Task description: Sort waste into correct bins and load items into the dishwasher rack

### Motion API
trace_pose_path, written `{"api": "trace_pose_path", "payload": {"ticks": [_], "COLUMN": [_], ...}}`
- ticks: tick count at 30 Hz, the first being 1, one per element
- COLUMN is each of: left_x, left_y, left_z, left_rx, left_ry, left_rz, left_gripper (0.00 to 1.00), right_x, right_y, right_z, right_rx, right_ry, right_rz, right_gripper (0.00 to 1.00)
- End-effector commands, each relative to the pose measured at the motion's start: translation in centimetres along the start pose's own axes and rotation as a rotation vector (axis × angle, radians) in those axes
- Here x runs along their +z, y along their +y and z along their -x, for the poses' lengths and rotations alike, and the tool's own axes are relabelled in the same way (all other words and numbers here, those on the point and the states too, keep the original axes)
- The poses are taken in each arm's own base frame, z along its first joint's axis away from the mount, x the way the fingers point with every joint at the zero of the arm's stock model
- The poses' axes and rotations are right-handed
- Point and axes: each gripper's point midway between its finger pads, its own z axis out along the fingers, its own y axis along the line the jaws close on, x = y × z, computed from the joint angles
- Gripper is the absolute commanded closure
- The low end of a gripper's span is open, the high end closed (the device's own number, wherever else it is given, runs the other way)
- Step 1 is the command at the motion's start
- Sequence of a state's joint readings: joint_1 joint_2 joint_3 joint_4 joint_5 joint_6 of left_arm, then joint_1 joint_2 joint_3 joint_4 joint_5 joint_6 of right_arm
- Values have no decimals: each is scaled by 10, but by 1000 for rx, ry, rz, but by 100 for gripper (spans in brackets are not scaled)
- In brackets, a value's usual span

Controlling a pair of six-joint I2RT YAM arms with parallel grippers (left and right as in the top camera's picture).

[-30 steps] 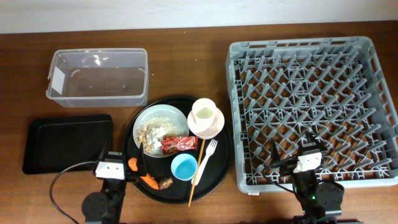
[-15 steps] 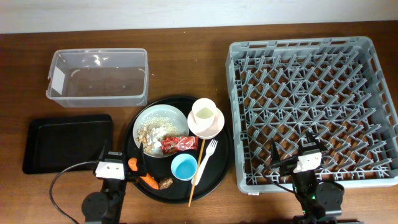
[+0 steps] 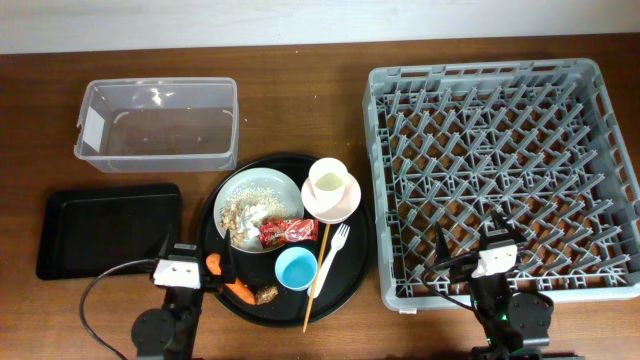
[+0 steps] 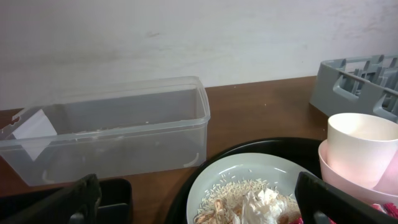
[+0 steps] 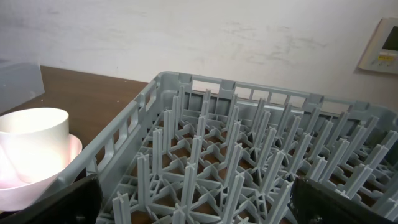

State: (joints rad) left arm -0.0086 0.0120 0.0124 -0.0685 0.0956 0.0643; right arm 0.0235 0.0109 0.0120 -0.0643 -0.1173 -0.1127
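A round black tray (image 3: 355, 262) holds a pale plate (image 3: 270, 186) with rice crumbs (image 3: 238, 212), white paper (image 3: 255, 208) and a red wrapper (image 3: 288, 232). A cream cup (image 3: 331, 181) sits in a pink bowl (image 3: 346, 204). A light-blue cup (image 3: 295, 268), white fork (image 3: 332, 252), chopstick (image 3: 316, 268), carrot (image 3: 236, 289) and brown lump (image 3: 267, 294) lie beside them. My left gripper (image 3: 196, 262) is open at the tray's near left edge; the left wrist view shows the plate (image 4: 249, 174) between its fingers. My right gripper (image 3: 468, 242) is open over the grey rack's (image 3: 500, 170) near edge.
A clear tub (image 3: 157, 124) with a white label stands at the back left. A shallow black rectangular tray (image 3: 108, 228) lies at the front left. The rack's upright pegs (image 5: 236, 162) fill the right wrist view. A wall runs behind the table.
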Motion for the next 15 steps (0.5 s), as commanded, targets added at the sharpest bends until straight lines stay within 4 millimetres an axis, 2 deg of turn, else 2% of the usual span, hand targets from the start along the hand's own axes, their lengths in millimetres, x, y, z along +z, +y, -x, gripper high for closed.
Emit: {"api": "trace_pose_path", "payload": {"ticks": [1,11,15], "left_x": [0,0,0], "left_y": [1,0,9], "left_z": [-2,-2,-4], "left_rx": [12,12,12], "left_ry": [5,3,15], "left_rz": [7,3,54], "left_gripper": [1,1,1], "right_x": [0,0,0], "right_y": [3,4,4], "right_z": [-3,-3,-3], "right_rx": [-3,-3,-2], "right_ry": [4,4,3], "right_rz": [12,16,17], "right_gripper": [1,1,2]}}
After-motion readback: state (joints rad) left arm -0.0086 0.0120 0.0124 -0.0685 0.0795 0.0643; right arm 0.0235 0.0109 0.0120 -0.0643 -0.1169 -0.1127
